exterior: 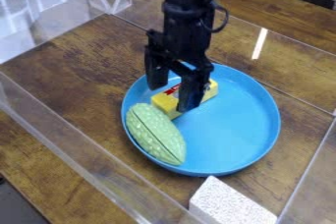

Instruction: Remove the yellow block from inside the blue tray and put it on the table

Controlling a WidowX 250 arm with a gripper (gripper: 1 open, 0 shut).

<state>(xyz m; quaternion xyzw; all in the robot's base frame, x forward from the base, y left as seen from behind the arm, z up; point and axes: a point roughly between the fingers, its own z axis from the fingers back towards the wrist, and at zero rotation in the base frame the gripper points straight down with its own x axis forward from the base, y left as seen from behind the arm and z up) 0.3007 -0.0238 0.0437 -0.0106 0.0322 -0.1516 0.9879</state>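
The yellow block point(174, 105) lies inside the blue tray point(243, 130), toward its upper left, mostly covered by the gripper. My gripper point(176, 90) points straight down over the block and is open, with one black finger on each side of it. I cannot tell whether the fingers touch the block. The white-and-red label is largely hidden by the fingers. The dark brown wooden table point(79, 81) surrounds the tray.
A green textured oval item point(155, 132) lies in the tray's left part, close beside the block. A white speckled foam block point(234, 203) sits at the bottom edge. Clear acrylic walls point(66, 149) border the table on the left and front.
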